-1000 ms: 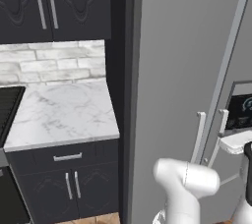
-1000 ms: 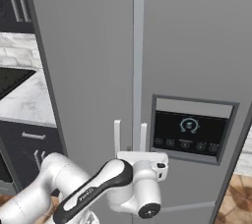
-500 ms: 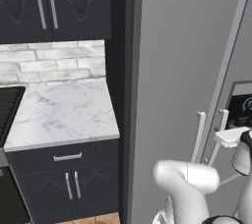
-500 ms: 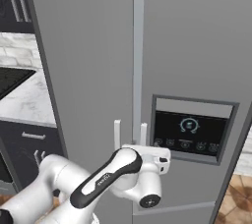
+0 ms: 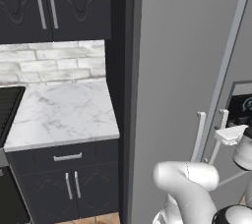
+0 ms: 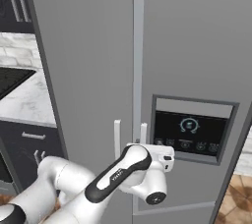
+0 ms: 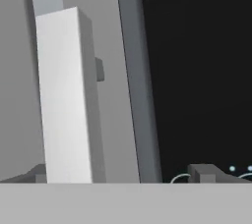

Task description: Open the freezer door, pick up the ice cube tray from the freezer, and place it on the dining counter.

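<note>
The freezer (image 6: 197, 46) is a tall grey two-door appliance, and both doors are shut. The freezer door (image 6: 83, 70) is the right panel, with a pale bar handle (image 6: 117, 138) beside a dark dispenser panel. The other door has its own handle (image 6: 143, 133). My gripper (image 7: 120, 174) is open and points at the doors, low by the freezer door's handle (image 7: 64, 95), which stands between the fingertips, close to the left one. The white hand (image 5: 231, 133) hangs just in front of the handles. The ice cube tray is hidden behind the shut doors. The dining counter is out of view.
Left of the freezer a narrow marble worktop (image 5: 59, 112) sits over dark lower cabinets (image 5: 69, 183), with black upper cabinets (image 5: 54, 2) above and a black cooktop (image 5: 7, 107) at the far left. My own arm (image 6: 113, 179) crosses low in front of the left door.
The hand has risen a little and come closer to the two handles. The jaws stay wide apart, and both doors stay shut.
</note>
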